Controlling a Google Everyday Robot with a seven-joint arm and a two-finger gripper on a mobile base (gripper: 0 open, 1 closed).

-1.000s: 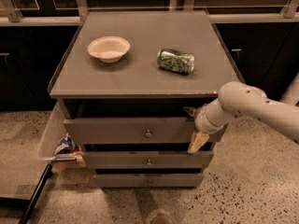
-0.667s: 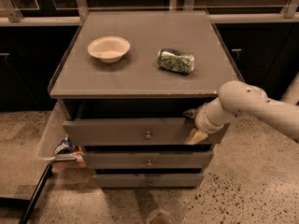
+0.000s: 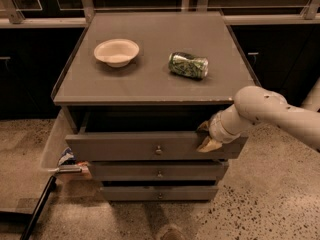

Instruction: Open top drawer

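One risk: gripper, pinching the right end of the top drawer front, which sits part-open under the tabletop, pulls far off the centre knob, so the drawer may rack and jam.

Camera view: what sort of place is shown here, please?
Probably an office kitchen or a test room. A grey three-drawer cabinet stands on a speckled stone floor before dark cupboards; a round white bowl and a dented green metal can lie on top. The gripper is at the right end of the top drawer.
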